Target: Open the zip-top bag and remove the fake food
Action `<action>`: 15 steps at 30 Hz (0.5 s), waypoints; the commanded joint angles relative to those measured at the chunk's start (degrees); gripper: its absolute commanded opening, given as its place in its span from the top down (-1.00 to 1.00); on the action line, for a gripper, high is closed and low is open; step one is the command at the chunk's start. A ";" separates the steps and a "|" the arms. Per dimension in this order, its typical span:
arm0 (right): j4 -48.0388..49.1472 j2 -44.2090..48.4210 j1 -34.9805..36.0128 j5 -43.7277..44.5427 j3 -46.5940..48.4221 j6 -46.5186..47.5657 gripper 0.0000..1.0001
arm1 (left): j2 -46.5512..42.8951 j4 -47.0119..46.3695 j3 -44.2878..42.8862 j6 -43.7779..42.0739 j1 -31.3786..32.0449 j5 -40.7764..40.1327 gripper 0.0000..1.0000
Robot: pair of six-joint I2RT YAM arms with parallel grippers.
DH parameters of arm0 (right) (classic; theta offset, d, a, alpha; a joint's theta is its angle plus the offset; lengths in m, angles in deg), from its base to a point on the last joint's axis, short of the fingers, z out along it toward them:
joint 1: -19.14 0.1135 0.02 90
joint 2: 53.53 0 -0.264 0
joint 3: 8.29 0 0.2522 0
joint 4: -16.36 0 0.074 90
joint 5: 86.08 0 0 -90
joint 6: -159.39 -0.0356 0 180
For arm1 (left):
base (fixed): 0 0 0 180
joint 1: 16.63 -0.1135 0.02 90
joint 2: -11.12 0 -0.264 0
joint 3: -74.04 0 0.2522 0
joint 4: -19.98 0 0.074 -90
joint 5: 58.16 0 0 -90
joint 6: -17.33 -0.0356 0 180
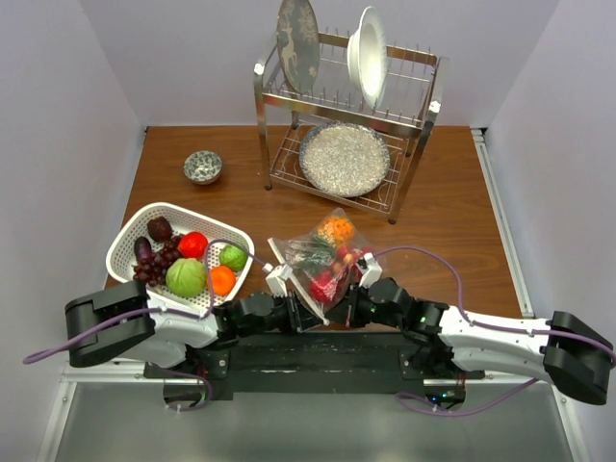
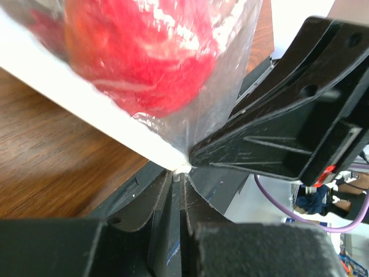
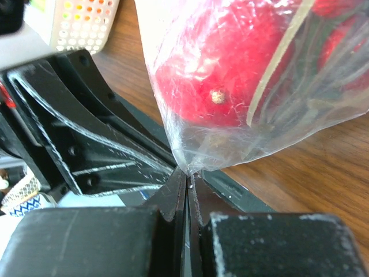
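Note:
The clear zip-top bag (image 1: pixel 322 255) is held up near the table's front edge between both grippers. Inside it I see fake food: an orange piece (image 1: pixel 337 229), green leafy bits (image 1: pixel 313 253) and red fruit (image 1: pixel 325 286). My left gripper (image 1: pixel 300 313) is shut on the bag's white zip-strip corner (image 2: pixel 180 167); a big red fruit (image 2: pixel 144 52) presses against the plastic right above. My right gripper (image 1: pixel 348 306) is shut on the bag's plastic right beside that same corner, with a red apple (image 3: pixel 225 69) just above it. The two grippers almost touch.
A white slotted basket (image 1: pixel 130 236) at the left holds grapes, a tomato, green and orange fake food. A small patterned bowl (image 1: pixel 203 166) sits behind it. A metal dish rack (image 1: pixel 346 115) with plates and a speckled dish stands at the back.

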 commanded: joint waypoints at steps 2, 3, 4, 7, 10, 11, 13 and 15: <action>-1.82 -0.64 0.25 -3.76 1.98 2.99 1.00 | -3.08 -0.30 0.27 0.75 -1.60 -3.39 0.70; -1.91 -0.30 0.25 -3.94 1.71 3.08 1.00 | -3.26 -0.13 0.35 0.66 -2.39 -3.21 0.70; -2.00 0.05 0.25 -3.94 1.62 2.99 1.00 | -3.44 0.13 0.44 0.57 -2.75 -3.12 0.70; -2.70 1.11 0.25 -3.59 1.10 2.91 1.00 | -4.93 2.24 0.53 -0.22 -4.42 -2.86 0.70; -3.76 2.25 0.25 -3.32 1.01 2.99 1.00 | -7.47 4.87 0.71 -1.10 -6.09 -3.03 0.70; -4.28 2.52 0.34 -3.24 0.92 3.08 1.00 | -8.78 5.67 0.71 -1.79 -7.40 -3.03 0.70; -4.72 3.30 0.34 -3.15 0.83 3.17 1.00 | -10.11 8.47 0.71 -2.50 -8.90 -2.77 0.70; -5.43 3.83 0.34 -2.89 0.92 3.17 1.00 | -12.39 11.37 0.53 -3.82 -11.53 -2.51 0.70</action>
